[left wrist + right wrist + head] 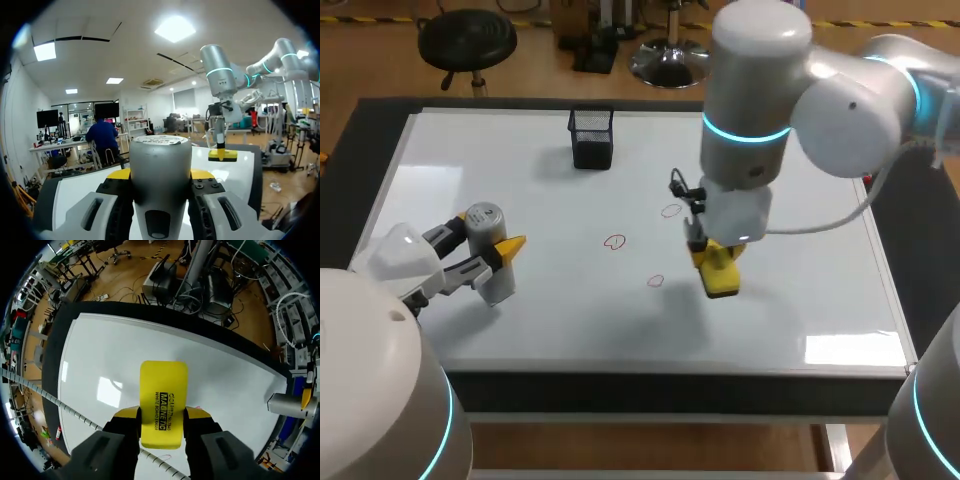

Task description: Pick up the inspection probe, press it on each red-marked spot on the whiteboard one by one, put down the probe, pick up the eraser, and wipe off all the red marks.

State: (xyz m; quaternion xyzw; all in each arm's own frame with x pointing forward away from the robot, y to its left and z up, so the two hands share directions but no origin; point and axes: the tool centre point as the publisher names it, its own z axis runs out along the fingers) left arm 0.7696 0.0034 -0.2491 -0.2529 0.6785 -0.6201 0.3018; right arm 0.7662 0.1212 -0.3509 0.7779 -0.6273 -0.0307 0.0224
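Left gripper: near-left of whiteboard, clamped on probe, both fingers against silver barrel.
Right gripper: mid-board, clenched on yellow eraser, just right of nearest of three red marks; board contact unclear.
Black mesh cup: far edge.

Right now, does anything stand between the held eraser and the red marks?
Nothing visible does: only bare whiteboard lies between the eraser in the right gripper and the red marks. The probe is well aside.
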